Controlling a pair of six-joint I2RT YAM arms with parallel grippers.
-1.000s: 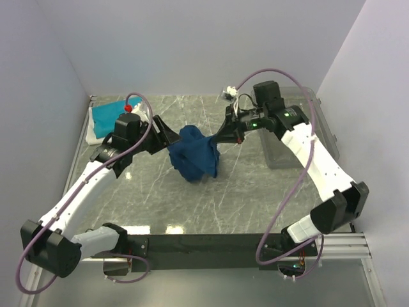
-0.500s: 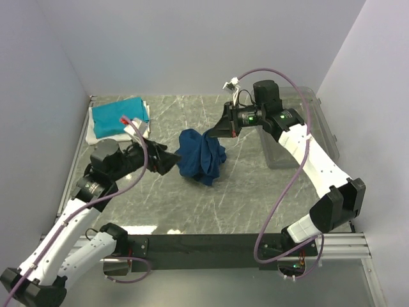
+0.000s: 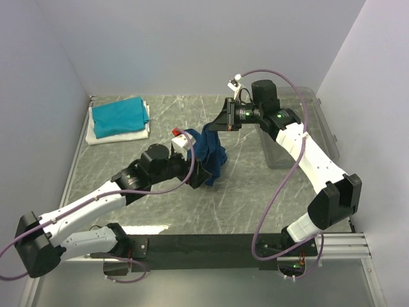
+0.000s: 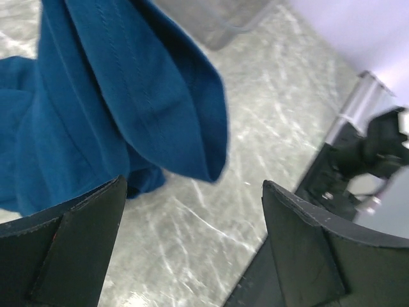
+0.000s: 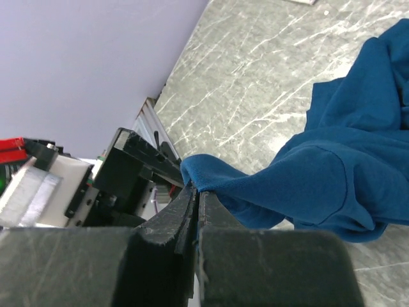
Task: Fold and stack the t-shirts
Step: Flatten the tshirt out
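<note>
A crumpled navy blue t-shirt (image 3: pixel 211 150) hangs in a bunch over the middle of the table, its lower folds resting on the marble. My right gripper (image 3: pixel 215 126) is shut on a top edge of the cloth (image 5: pixel 319 173), pinched at the very tips (image 5: pixel 197 190). On the shirt's near side, well above the table, my left gripper (image 3: pixel 203 174) stands wide open. In the left wrist view a hanging fold of the navy shirt (image 4: pixel 128 96) lies just beyond the open jaws (image 4: pixel 193 185), with bare marble between them. A folded teal t-shirt (image 3: pixel 118 115) lies on a folded white one (image 3: pixel 121 135) at the back left.
A clear plastic bin (image 3: pixel 319 121) stands at the right under the right arm, and its corner (image 4: pixel 223 19) shows behind the shirt in the left wrist view. Walls close the back and both sides. A black rail (image 3: pixel 204 243) runs along the near edge.
My left gripper has opened wide and swung from the shirt's left side round to its near side. The right gripper has drawn the pinched edge slightly back.
</note>
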